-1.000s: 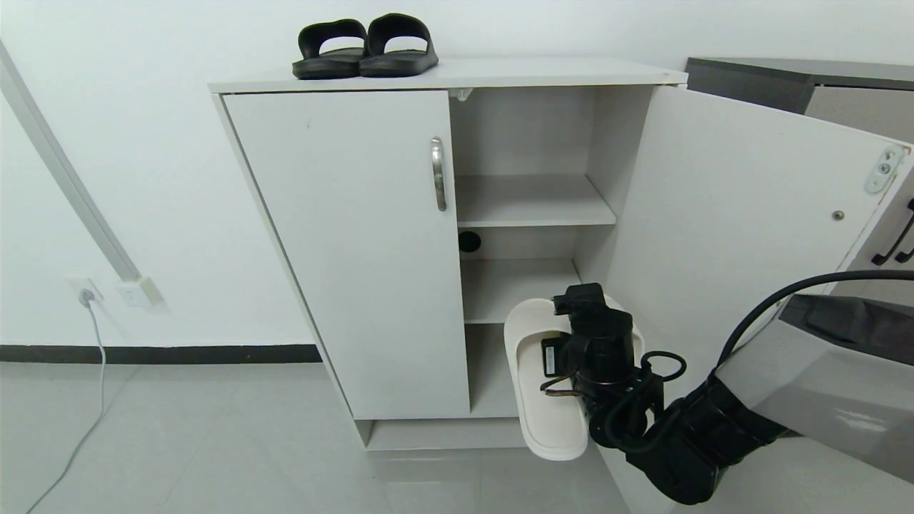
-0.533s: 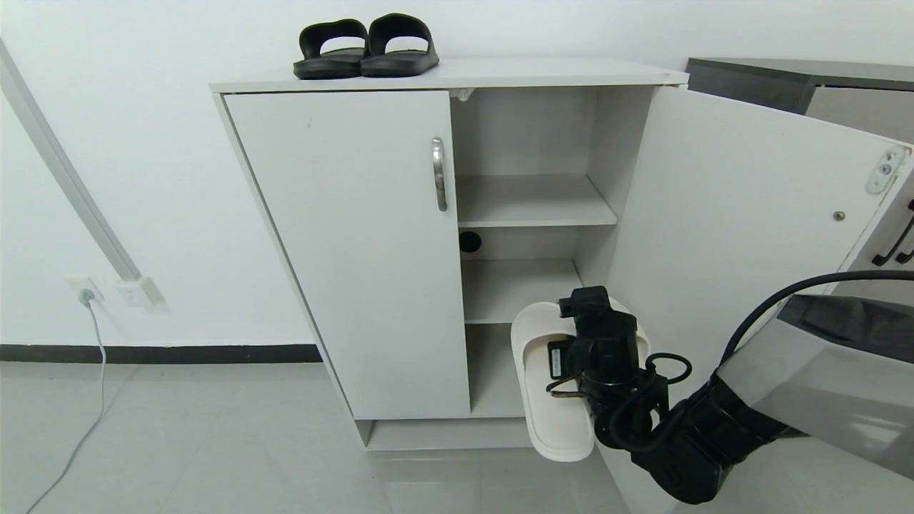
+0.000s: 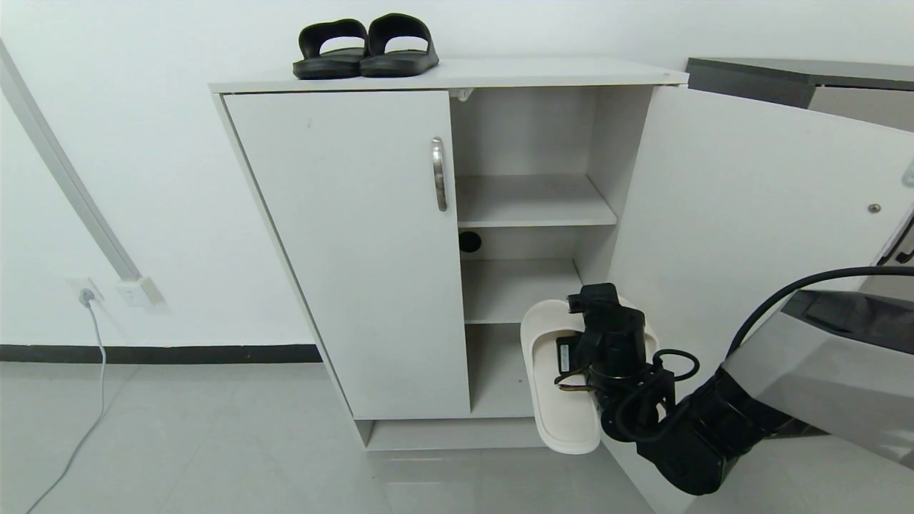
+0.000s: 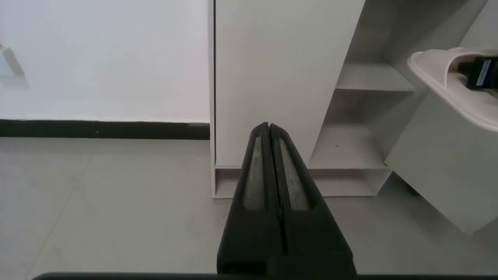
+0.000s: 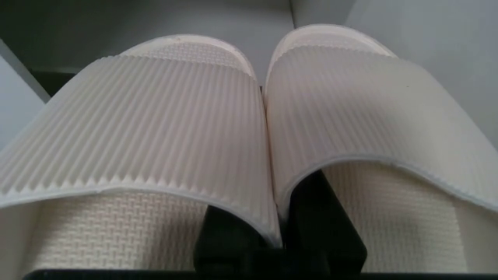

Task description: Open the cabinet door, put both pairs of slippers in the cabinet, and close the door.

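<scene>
1. White slippers: the pair hangs side by side in front of the cabinet's open right bay, level with the lower shelves and not yet inside.
2. Right claw: clamped on the two inner strap edges, pinching them together.
3. Handling, judged: light, flexible foam. The ribbed straps give grip, so the strap pinch is a sound hold.
4. Black slippers: on the cabinet top. The same hold is advised.
5. Left claw: fingers pressed together, nothing held.

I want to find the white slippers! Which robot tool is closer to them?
Right. The right tool is clamped on the white slippers, holding the pair together. The left tool is shut and apart from them; the slippers are farther off, by the cabinet.
</scene>
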Motion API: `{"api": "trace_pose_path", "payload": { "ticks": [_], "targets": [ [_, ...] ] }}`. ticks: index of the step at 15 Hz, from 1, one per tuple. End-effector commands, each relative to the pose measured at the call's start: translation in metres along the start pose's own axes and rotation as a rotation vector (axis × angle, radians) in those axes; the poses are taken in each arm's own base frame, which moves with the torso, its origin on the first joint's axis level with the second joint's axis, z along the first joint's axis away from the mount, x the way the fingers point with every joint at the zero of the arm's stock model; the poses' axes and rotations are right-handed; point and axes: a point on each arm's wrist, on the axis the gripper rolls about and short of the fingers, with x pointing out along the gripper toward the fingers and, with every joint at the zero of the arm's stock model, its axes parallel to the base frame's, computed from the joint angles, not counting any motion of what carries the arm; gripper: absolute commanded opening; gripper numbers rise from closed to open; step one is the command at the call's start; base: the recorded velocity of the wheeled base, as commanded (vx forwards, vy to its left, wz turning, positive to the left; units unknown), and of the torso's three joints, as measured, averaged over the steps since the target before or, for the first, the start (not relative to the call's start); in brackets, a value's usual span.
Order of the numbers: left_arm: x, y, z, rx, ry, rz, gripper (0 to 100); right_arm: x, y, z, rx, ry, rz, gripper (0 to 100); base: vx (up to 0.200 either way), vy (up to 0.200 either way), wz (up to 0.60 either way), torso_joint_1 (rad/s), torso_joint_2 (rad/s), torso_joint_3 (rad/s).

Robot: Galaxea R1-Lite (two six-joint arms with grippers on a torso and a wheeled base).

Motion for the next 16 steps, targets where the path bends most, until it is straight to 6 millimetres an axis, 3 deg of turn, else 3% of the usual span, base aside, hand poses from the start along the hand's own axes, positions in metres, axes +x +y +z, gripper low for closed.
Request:
{"api": "trace_pose_path", "payload": {
  "ticks": [1,10,14,16],
  "targets": [
    [0.000,0.000,0.000,0.000,0.001,0.000,0,0.000,-0.001,0.000,0.001,-0.001,-0.002,0,0.000,0.000,0.00,0.000,0.00,0.000],
    [0.000,0.000,0.000,0.000,0.001,0.000,0,0.002,0.001,-0.002,-0.005,0.003,0.000,0,0.000,0.000,0.00,0.000,0.00,0.000],
    [0.000,0.000,0.000,0.000,0.001,0.000,0,-0.005,0.023,-0.002,-0.005,-0.014,0.064,0,0.000,0.000,0.00,0.000,0.00,0.000],
    [0.000,0.000,0.000,0.000,0.001,0.000,0,0.002,0.033,-0.008,-0.005,-0.015,0.084,0,0.000,0.000,0.00,0.000,0.00,0.000]
  ]
}}
